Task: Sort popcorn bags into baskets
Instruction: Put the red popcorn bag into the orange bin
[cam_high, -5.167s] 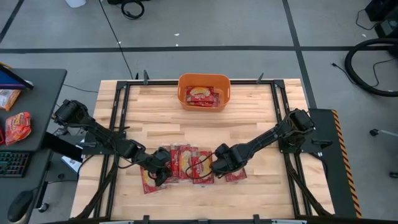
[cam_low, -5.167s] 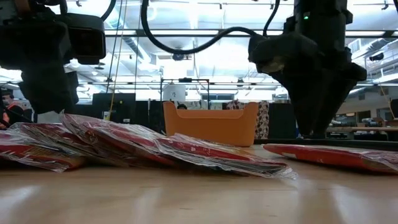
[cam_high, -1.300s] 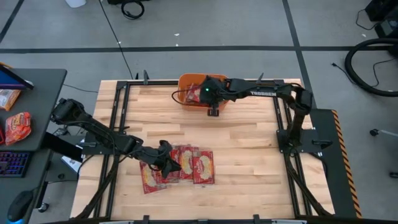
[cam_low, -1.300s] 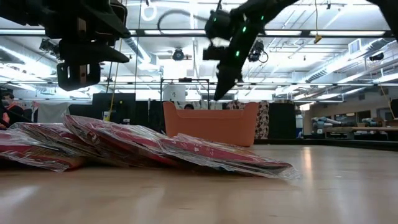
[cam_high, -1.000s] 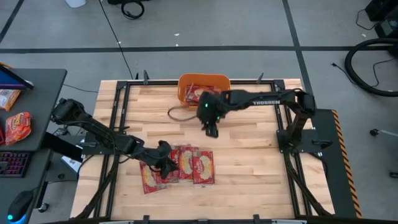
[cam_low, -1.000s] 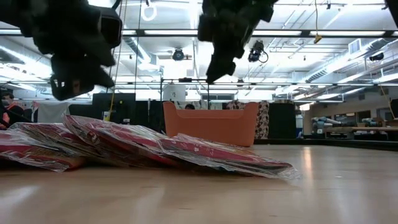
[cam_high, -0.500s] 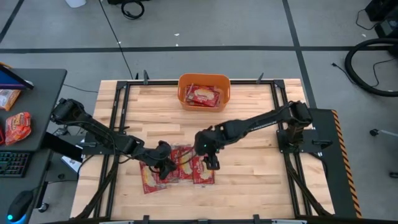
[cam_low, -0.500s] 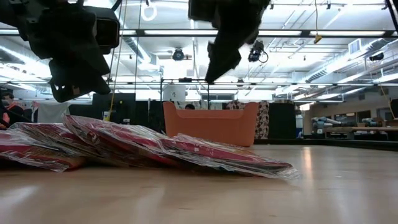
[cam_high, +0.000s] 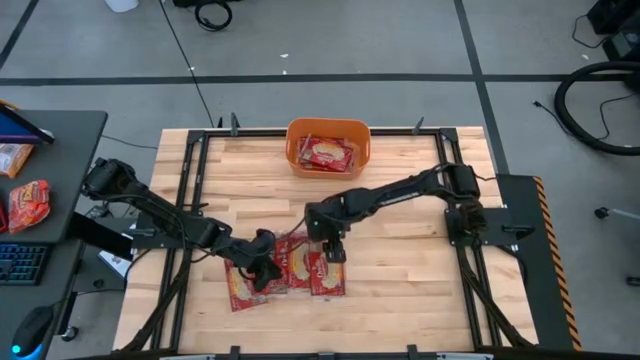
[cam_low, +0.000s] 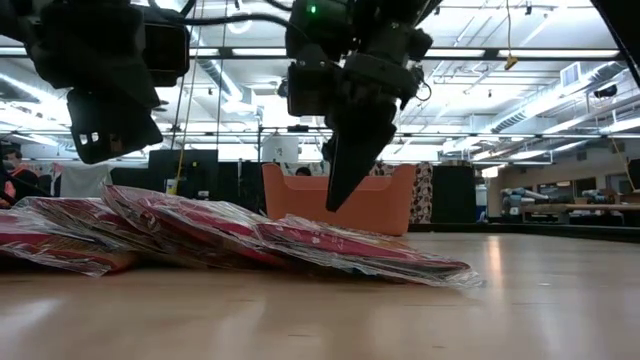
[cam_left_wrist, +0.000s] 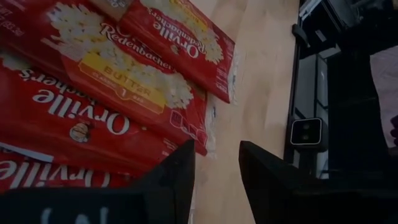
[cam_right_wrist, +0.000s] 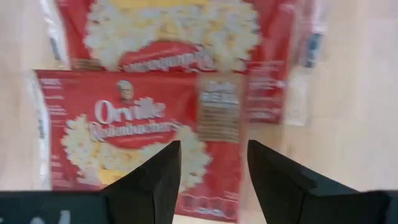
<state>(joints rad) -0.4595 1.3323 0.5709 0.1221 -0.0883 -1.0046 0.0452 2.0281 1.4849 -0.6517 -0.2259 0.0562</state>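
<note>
Four popcorn bags (cam_high: 288, 270), as near as we can count, lie overlapped in a row on the near-middle of the wooden table (cam_high: 400, 290), though the left arm hides part of the heap and the tally may be short; from the low view we see them as one slanting pile of red foil (cam_low: 230, 240) on the boards; one orange basket (cam_high: 327, 146) stands at the far middle edge of the table, well apart from the heap, and we make out about two more red bags (cam_high: 326, 153) lying flat inside it, one partly over the other; two grippers are at work over the heap; the right gripper (cam_high: 334, 252) hangs just above the bag at the right end of the row, fingers (cam_right_wrist: 149, 180) spread with nothing between them, and its wrist view looks straight down on two bags (cam_right_wrist: 134, 134); the left gripper (cam_high: 262, 272) sits at the left part of the row, its fingers (cam_left_wrist: 171, 180) parted a little and grasping nothing, the edge of a bag (cam_left_wrist: 124, 102) just ahead of them.
</note>
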